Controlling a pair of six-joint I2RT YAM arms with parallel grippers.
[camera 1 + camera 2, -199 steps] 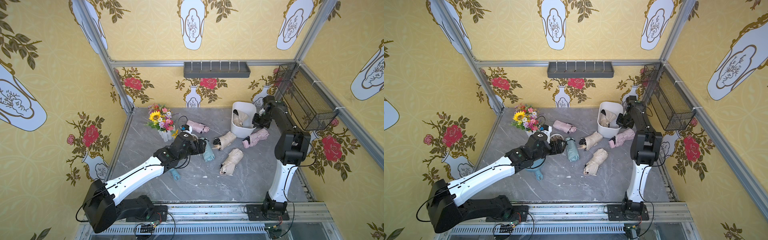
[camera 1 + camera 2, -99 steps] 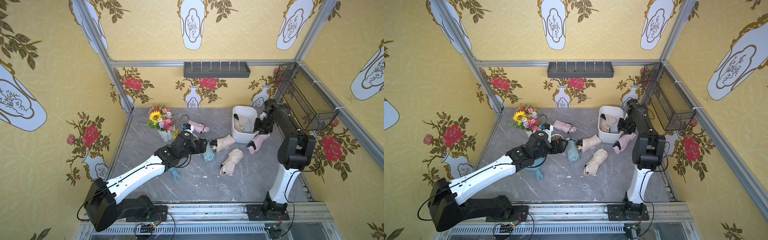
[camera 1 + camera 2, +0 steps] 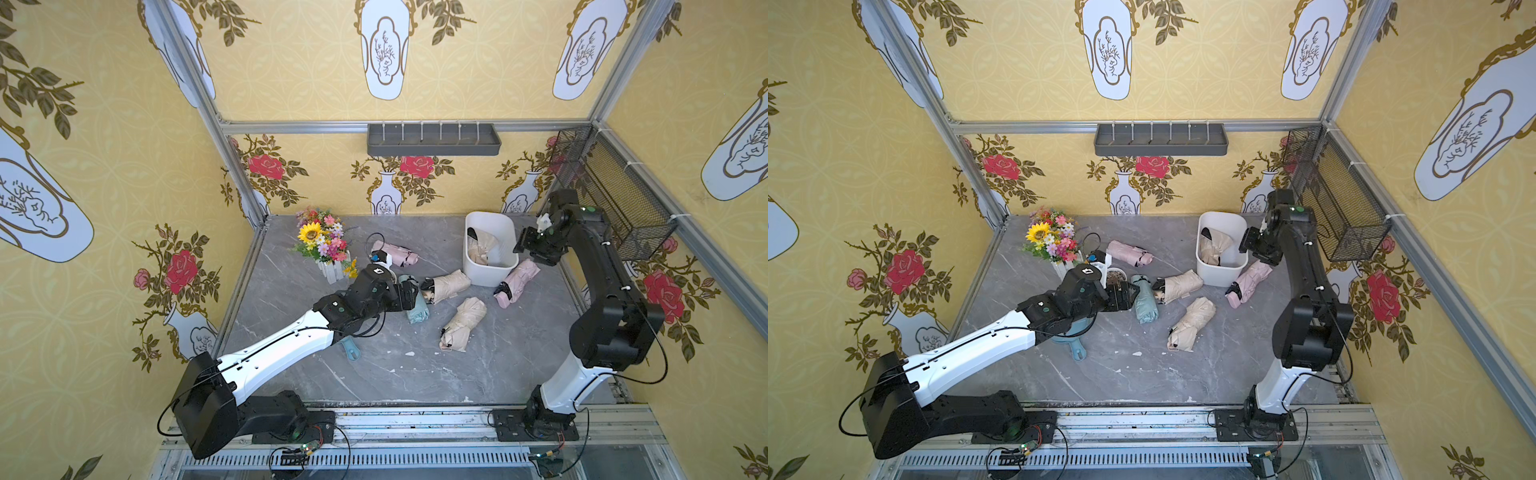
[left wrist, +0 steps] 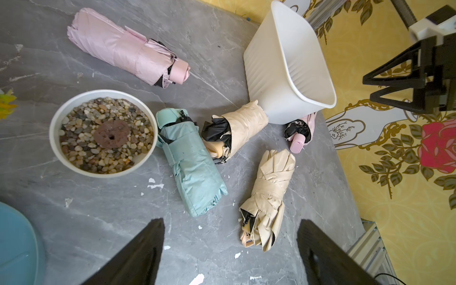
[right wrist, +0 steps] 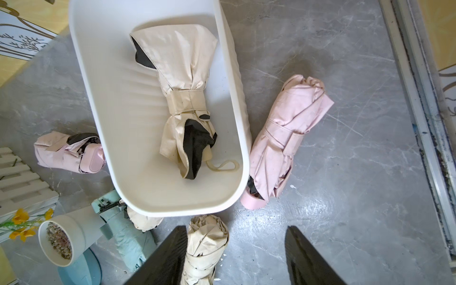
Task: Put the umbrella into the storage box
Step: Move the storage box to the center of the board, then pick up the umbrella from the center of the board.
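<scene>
Right wrist view tells most of it: the boxed beige umbrella (image 5: 182, 98) lies inside the storage box (image 5: 128, 123), strap loop and all, well below the rim.

— So the job's finished?

Hardly. In both top views the box stands right of centre, toward the back of the tabletop (image 3: 374, 374), and I count five folded umbrellas outside it. The pink umbrella (image 3: 517, 282) lies just right of the box and seems to rest against its wall, but it's on the tabletop, not in.

— And the rest?

A second pink umbrella (image 3: 395, 255) is left of the box. Mid-frame there's a teal umbrella (image 3: 417, 309), a farther beige umbrella (image 3: 449, 284) and a nearer beige umbrella (image 3: 463, 324).

— Is either arm carrying anything?

No. The right hand (image 5: 235, 237) hangs just right of the box with its fingers spread wide and nothing between them. The left hand (image 4: 229, 241) is released and empty too, at centre frame by the teal umbrella.

— How far along, then?

One in, five out, I'd say. The pink one by the wall looks like a drop that missed the box, and it's nearest for another try.
</scene>
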